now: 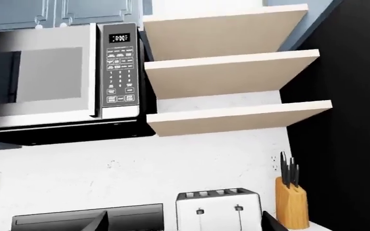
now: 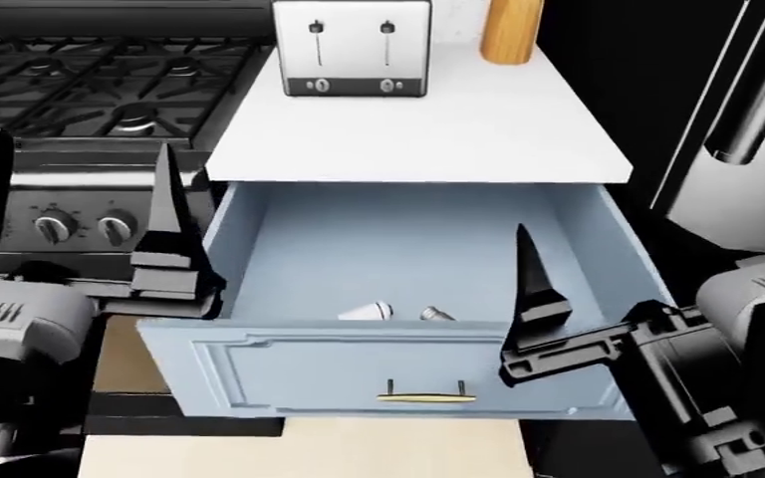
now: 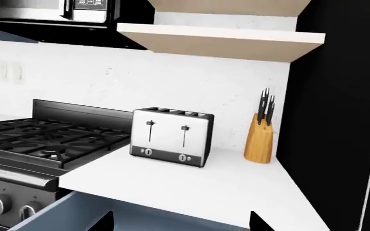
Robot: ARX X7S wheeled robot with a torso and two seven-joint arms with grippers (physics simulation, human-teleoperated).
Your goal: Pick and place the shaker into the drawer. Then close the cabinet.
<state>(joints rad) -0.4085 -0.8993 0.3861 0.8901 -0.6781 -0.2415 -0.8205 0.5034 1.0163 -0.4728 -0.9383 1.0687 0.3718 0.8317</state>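
Observation:
The drawer (image 2: 356, 370) is pulled out below the white counter, pale blue in front and light blue-grey inside. The shaker (image 2: 370, 312), white with a silver end, lies on its side inside the drawer near the front panel, partly hidden by it. My left gripper (image 2: 77, 164) is open and empty, left of the drawer, in front of the stove. My right gripper (image 2: 609, 279) is open and empty over the drawer's right front corner; only one finger (image 2: 536, 284) shows there. The right wrist view shows the drawer's inside (image 3: 75, 214) between the open tips (image 3: 181, 222). The left wrist view shows open tips (image 1: 185, 224).
A toaster (image 2: 352, 48) and a wooden knife block (image 2: 512, 30) stand at the back of the counter (image 2: 489, 129). A gas stove (image 2: 77, 100) is to the left, a black fridge (image 2: 701, 100) to the right. A microwave (image 1: 50, 77) and shelves (image 1: 230, 77) hang above.

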